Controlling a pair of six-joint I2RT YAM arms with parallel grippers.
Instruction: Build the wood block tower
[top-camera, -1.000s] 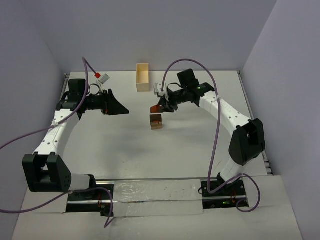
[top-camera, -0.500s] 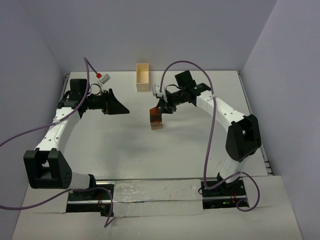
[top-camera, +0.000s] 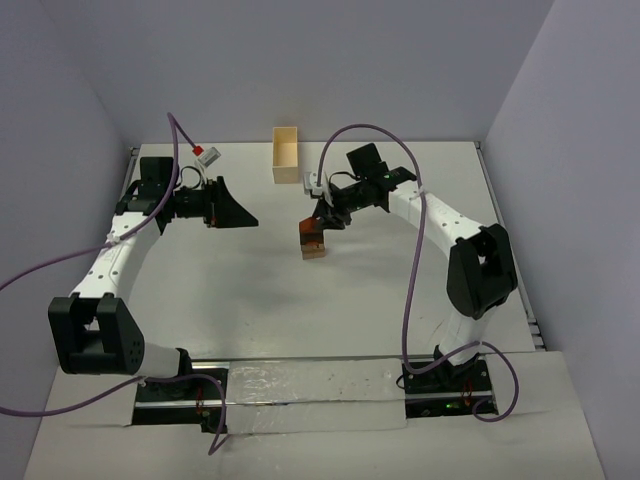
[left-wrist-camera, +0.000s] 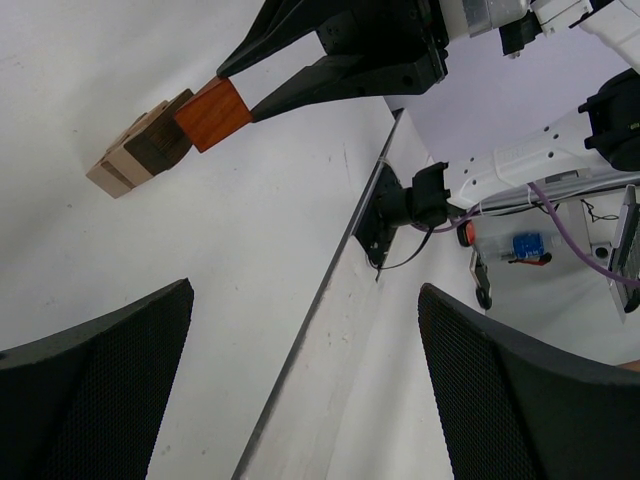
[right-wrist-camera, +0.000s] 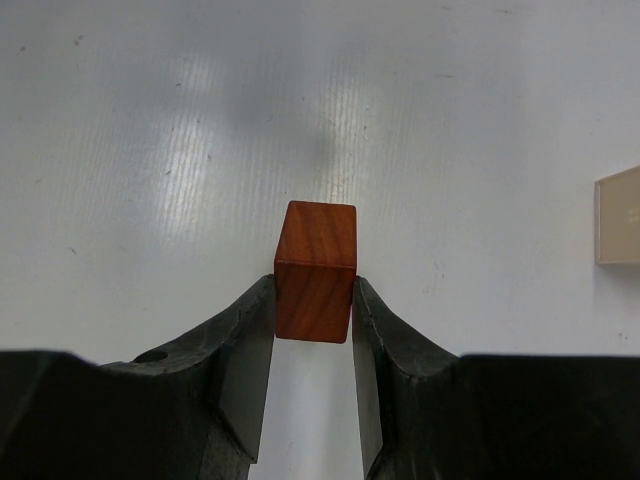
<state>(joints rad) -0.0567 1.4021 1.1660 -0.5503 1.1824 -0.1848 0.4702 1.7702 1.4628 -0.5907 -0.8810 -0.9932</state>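
My right gripper (right-wrist-camera: 314, 288) is shut on a reddish-brown cube (right-wrist-camera: 316, 268), gripping its two sides. In the top view this cube (top-camera: 310, 231) hangs directly over a small stack of wood blocks (top-camera: 315, 249) at the table's middle, with the right gripper (top-camera: 320, 222) above it. The left wrist view shows the cube (left-wrist-camera: 213, 113) against the stack's dark top block (left-wrist-camera: 160, 142), with tan blocks beneath; I cannot tell whether they touch. My left gripper (top-camera: 238, 216) stands open and empty, well left of the stack, its fingers (left-wrist-camera: 95, 385) wide apart.
A pale rectangular wooden box (top-camera: 285, 155) stands at the back of the table, also at the right edge of the right wrist view (right-wrist-camera: 620, 215). A red and white tag (top-camera: 205, 154) hangs on the left arm's purple cable (top-camera: 173, 140).
My right gripper has moved the reddish-brown cube down and slightly left, from above the stack to right at its top. The left arm has hardly moved.
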